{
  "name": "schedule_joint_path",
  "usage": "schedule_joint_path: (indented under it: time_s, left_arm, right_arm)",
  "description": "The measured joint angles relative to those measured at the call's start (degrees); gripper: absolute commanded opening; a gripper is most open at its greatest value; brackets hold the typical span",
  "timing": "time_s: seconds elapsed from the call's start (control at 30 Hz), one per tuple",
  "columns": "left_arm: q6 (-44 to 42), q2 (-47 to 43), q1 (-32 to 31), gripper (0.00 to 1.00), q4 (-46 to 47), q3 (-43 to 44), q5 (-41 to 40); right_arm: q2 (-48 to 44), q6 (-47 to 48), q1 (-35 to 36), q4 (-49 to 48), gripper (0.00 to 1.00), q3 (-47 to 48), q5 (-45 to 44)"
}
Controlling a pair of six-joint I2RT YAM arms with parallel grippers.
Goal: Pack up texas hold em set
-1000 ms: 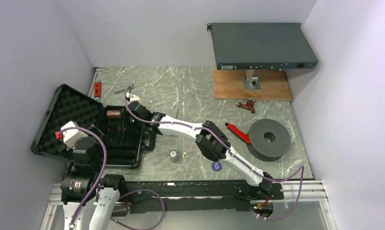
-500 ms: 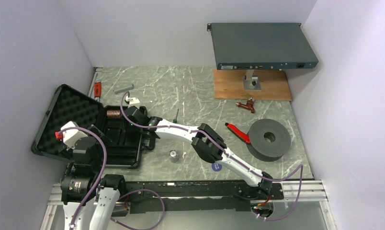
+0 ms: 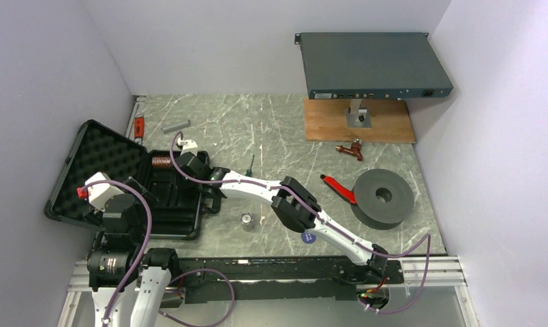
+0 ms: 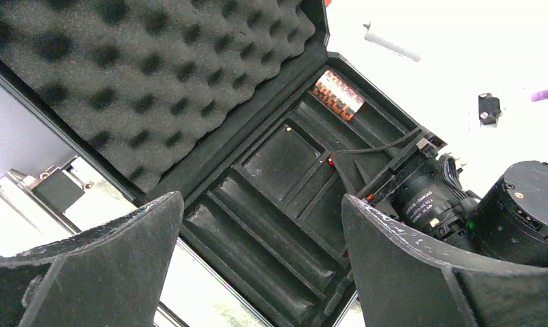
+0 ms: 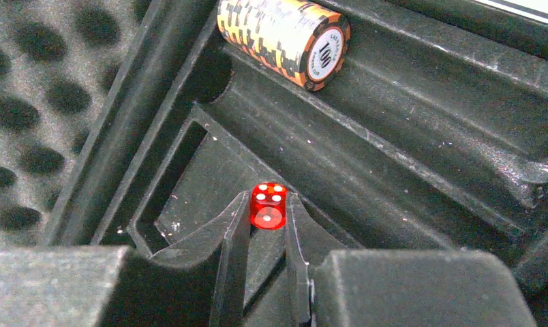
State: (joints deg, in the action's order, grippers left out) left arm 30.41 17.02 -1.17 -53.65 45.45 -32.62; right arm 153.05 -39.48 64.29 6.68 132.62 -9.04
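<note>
The black briefcase (image 3: 108,160) lies open at the left, foam lid back. One chip stack (image 5: 285,37) lies on its side in a tray groove; it also shows in the top view (image 3: 161,162). My right gripper (image 5: 267,204) is shut on a tiny red die (image 5: 268,206), held over the square compartment of the tray; in the top view it (image 3: 183,178) reaches into the case. My left gripper (image 4: 262,197) is open and empty above the tray's near grooves. A small silver metal cylinder (image 3: 246,221) and the blue button (image 3: 308,237) lie on the table.
A large grey disc (image 3: 384,196) and a red-handled tool (image 3: 339,189) lie at the right. A wooden board (image 3: 358,121) with a grey box (image 3: 373,65) on a stand is at the back. A small screwdriver (image 3: 251,163) and a grey bar (image 3: 176,125) lie near the case.
My right gripper has moved down, deeper into the case tray. The left arm has not moved.
</note>
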Motion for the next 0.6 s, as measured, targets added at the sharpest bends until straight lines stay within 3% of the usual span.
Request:
schedule_joint_path:
  time_s: [0.27, 0.6]
  left_arm:
    - [-0.85, 0.02, 0.26, 0.92, 0.63, 0.00, 1.29]
    - [-1.05, 0.09, 0.35, 0.92, 0.63, 0.00, 1.46]
  right_arm:
    - [0.00, 0.46, 0.26, -0.48, 0.41, -0.04, -0.02]
    - [0.00, 1.01, 0.46, -1.22, 0.45, -0.04, -0.07]
